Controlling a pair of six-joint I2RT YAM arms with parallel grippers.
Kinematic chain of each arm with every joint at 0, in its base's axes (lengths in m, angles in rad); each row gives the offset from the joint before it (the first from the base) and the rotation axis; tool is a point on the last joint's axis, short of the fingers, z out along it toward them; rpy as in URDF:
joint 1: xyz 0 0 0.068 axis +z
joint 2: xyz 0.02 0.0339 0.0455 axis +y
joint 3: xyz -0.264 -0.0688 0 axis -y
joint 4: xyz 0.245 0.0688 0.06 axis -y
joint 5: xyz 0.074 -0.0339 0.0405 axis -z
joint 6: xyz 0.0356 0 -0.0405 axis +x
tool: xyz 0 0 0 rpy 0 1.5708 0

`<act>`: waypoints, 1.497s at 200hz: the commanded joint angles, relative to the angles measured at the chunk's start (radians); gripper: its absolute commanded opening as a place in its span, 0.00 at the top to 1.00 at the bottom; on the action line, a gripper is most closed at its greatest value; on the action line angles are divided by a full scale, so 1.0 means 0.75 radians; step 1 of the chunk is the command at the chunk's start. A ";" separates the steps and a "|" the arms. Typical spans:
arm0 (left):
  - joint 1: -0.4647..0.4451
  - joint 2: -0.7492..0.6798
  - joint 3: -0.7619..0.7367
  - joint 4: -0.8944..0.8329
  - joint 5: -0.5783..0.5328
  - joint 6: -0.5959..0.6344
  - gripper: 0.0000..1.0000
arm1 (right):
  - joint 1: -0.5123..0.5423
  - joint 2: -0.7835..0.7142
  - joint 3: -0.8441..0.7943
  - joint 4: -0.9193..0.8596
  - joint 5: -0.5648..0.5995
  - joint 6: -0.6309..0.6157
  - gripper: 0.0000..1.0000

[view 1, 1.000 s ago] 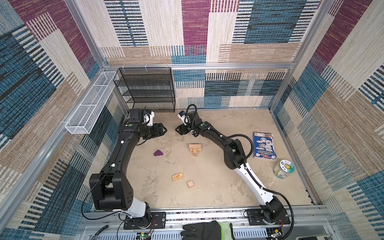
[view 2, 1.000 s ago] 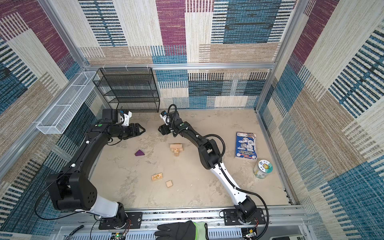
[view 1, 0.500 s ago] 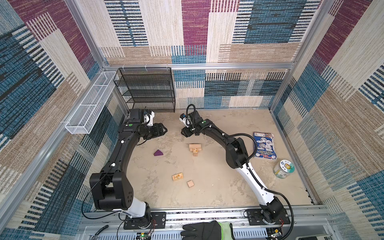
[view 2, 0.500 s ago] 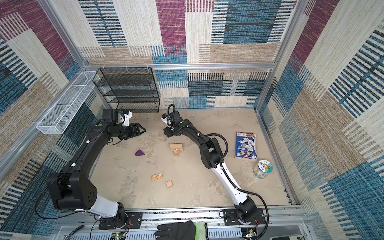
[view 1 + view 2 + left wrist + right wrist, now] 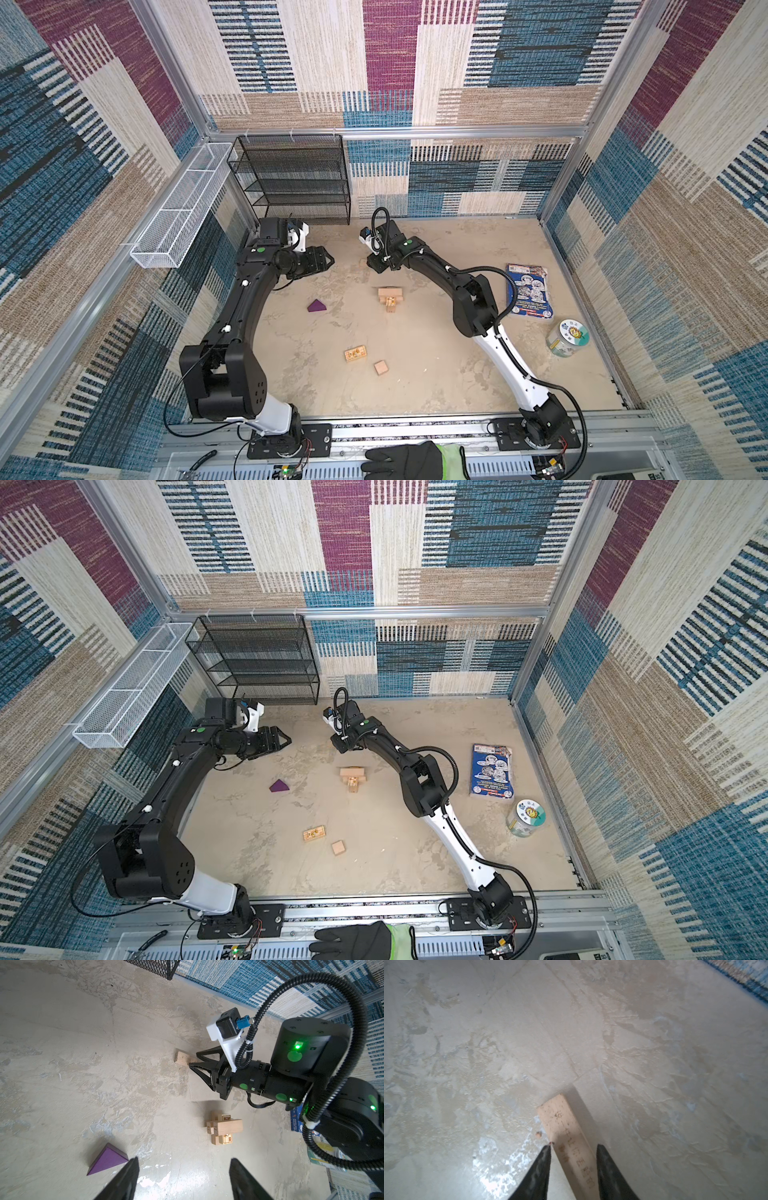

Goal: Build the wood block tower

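Seeing tower (image 5: 390, 297) near middle of table (image 5: 436, 374) in both top views: low crosswise stack of a few pale bricks, dark-orange print showing on one in left wrist view. Reading right gripper (image 5: 574, 1145) at 11 o'clock of tower, low over table, fingers (image 5: 542, 1163) astride lettered brick (image 5: 562, 1120) lying flat; one tip touching brick edge, other just beside it, so can't tell if actually clamped. Reading left gripper (image 5: 184, 1159) at 10 o'clock of tower, clear of table, spread wide, nothing between tips. Spotting purple wedge (image 5: 317, 306) at 9 o'clock of tower, well apart, lying on table. Spotting printed brick (image 5: 355, 354) and cube (image 5: 381, 368) at 6–7 o'clock of tower, near each other, not touching. Also blue booklet (image 5: 530, 291) at 3 o'clock, jar (image 5: 567, 337) with green-white lid at 4 o'clock near right wall, black mesh rack (image 5: 291, 178) against far wall at 11 o'clock, empty glove (image 5: 409, 461) at 6 o'clock past front rail.
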State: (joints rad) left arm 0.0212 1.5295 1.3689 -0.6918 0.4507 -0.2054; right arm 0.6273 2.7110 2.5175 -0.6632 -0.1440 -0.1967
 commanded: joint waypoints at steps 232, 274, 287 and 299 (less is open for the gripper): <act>0.003 -0.009 0.003 0.012 0.042 -0.026 0.27 | 0.043 0.014 -0.011 -0.025 0.102 -0.110 0.69; 0.003 0.003 0.003 0.011 0.049 -0.031 0.27 | 0.043 0.016 -0.011 -0.023 0.101 -0.108 0.68; 0.004 0.006 0.003 0.011 0.052 -0.031 0.27 | 0.042 0.014 -0.011 -0.022 0.098 -0.108 0.68; 0.004 0.012 0.005 0.010 0.055 -0.032 0.27 | 0.043 0.014 -0.011 -0.025 0.098 -0.110 0.68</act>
State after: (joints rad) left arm 0.0231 1.5333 1.3689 -0.6918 0.4767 -0.2073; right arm 0.6590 2.7213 2.5103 -0.6743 -0.0689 -0.2745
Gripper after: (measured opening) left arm 0.728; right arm 0.314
